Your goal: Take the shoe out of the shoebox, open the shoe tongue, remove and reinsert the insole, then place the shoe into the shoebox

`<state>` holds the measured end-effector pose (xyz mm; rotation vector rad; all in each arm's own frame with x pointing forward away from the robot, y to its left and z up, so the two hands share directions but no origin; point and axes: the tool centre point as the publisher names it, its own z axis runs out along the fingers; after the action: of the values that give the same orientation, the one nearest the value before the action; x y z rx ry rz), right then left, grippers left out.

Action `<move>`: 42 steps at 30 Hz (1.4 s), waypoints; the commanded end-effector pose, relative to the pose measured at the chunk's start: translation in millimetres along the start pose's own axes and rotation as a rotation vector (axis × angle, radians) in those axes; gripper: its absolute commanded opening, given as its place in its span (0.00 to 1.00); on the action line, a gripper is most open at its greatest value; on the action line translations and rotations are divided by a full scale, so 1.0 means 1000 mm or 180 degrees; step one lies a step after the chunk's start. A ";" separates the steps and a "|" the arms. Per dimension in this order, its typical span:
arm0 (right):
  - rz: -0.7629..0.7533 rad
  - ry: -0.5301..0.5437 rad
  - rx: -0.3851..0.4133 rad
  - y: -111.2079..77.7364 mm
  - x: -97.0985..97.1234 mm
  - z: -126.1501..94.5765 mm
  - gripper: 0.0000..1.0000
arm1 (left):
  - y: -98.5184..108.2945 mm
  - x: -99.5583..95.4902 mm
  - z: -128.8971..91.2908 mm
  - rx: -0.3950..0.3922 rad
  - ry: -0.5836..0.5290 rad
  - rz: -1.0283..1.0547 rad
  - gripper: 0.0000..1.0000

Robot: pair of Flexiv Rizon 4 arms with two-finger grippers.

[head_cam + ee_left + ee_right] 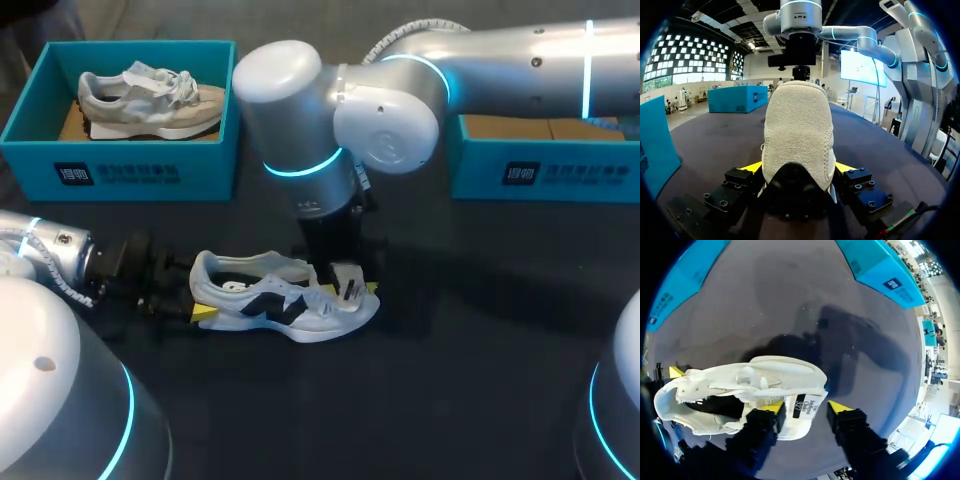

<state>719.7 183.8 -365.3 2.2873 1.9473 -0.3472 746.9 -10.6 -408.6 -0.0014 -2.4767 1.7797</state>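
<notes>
Shoe (285, 300): white with a dark side mark, lying on the table (470, 360) outside both boxes, heel (797, 130) between the left fingers, tongue between the right ones
Left shoebox (120, 165): teal, well behind the left fingers, holding a second, grey shoe (150, 100)
Left gripper (799, 169): clenched on the shoe's heel, a yellow tip pressed to each side
Tongue (796, 427): standing out of the opening, spanning the gap between the right fingers
Right gripper (806, 410): half open and still opening, the tongue between its yellow tips
Right shoebox (540, 165): teal, well beyond the right fingers, its inside mostly hidden by the right arm
Risk: the thin tongue, once gripped, could slip from the right fingers under a hard pull, and that pull could also drag the heel out of the left grip or tip the shoe
Writing: a label (809, 406) on the tongue carries dark print, and each box front shows a dark logo block beside dark characters
</notes>
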 end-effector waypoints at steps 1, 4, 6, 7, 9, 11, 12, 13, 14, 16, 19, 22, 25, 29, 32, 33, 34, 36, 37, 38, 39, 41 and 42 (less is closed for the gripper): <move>0.1027 0.0029 -0.0068 -0.006 0.001 -0.006 1.00 | 0.000 0.000 0.000 0.0003 -0.0010 0.0001 0.00; 0.1019 0.0049 -0.0171 -0.008 -0.003 -0.018 1.00 | 0.000 0.000 0.000 0.0003 -0.0010 0.0001 0.00; 0.0997 0.0061 -0.0236 -0.008 -0.006 -0.027 1.00 | 0.000 0.000 0.000 0.0003 -0.0010 0.0001 0.00; 0.0974 0.0057 -0.0265 -0.008 -0.006 -0.031 1.00 | 0.000 0.000 0.000 0.0003 -0.0010 0.0001 0.00; 0.0925 0.0086 -0.0322 -0.008 -0.007 -0.039 1.00 | 0.000 0.000 0.000 0.0003 -0.0010 0.0001 0.00; 0.0827 0.0105 -0.0379 -0.008 -0.008 -0.046 1.00 | 0.000 0.000 0.000 0.0003 -0.0010 0.0001 0.00; 0.0787 0.0120 -0.0407 -0.008 -0.006 -0.051 1.00 | 0.000 0.000 0.000 0.0003 -0.0010 0.0001 0.00; 0.0738 0.0130 -0.0438 -0.008 -0.004 -0.055 1.00 | 0.000 0.000 0.000 0.0003 -0.0010 0.0001 0.00; 0.0678 0.0140 -0.0476 -0.008 -0.003 -0.060 1.00 | 0.000 0.000 0.000 0.0003 -0.0010 0.0001 0.00; 0.0560 0.0164 -0.0555 -0.007 -0.001 -0.066 1.00 | 0.000 0.000 0.000 0.0003 -0.0010 0.0001 0.00; 0.0286 0.0224 -0.0736 -0.007 0.004 -0.077 1.00 | 0.000 0.000 0.000 0.0003 -0.0010 0.0001 0.00; -0.0213 0.0270 -0.1009 -0.006 0.013 -0.092 1.00 | 0.000 0.000 0.000 0.0003 -0.0010 0.0001 0.00; -0.0913 0.0249 -0.1222 -0.004 0.024 -0.106 1.00 | 0.000 0.000 0.000 0.0003 -0.0010 0.0001 0.00; -0.1852 0.0200 -0.1361 -0.004 0.039 -0.117 1.00 | 0.000 0.000 0.000 0.0003 -0.0010 0.0001 0.00; -0.2509 0.0190 -0.1480 -0.007 0.047 -0.126 1.00 | 0.000 0.000 0.000 0.0003 -0.0010 0.0001 0.00; -0.2702 0.0199 -0.1487 -0.009 0.049 -0.127 1.00 | 0.000 0.000 0.000 0.0003 -0.0010 0.0001 0.00; -0.2894 0.0143 -0.1503 -0.009 0.051 -0.128 1.00 | 0.000 0.000 0.000 0.0003 -0.0010 0.0001 0.00; -0.3321 0.0148 -0.1462 -0.013 0.056 -0.130 1.00 | 0.000 0.000 0.000 0.0003 -0.0010 0.0001 0.00; -0.3412 0.0134 -0.1441 -0.014 0.057 -0.130 1.00 | 0.000 0.000 0.000 0.0003 -0.0010 0.0001 0.00; -0.3624 0.0182 -0.1413 -0.016 0.060 -0.131 1.00 | 0.000 0.000 0.000 0.0003 -0.0010 0.0001 0.00; -0.3720 0.0191 -0.1392 -0.016 0.061 -0.131 1.00 | 0.000 0.000 0.000 0.0003 -0.0010 0.0001 0.00; -0.4086 0.0223 -0.1293 -0.018 0.064 -0.129 1.00 | 0.000 0.000 0.000 0.0003 -0.0010 0.0001 0.00; -0.4165 0.0213 -0.1236 -0.018 0.064 -0.128 1.00 | 0.000 0.000 0.000 0.0003 -0.0010 0.0001 0.00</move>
<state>721.8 277.0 -252.1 1.4807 2.4215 0.0792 746.8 -10.6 -408.6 -0.0014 -2.4763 1.7803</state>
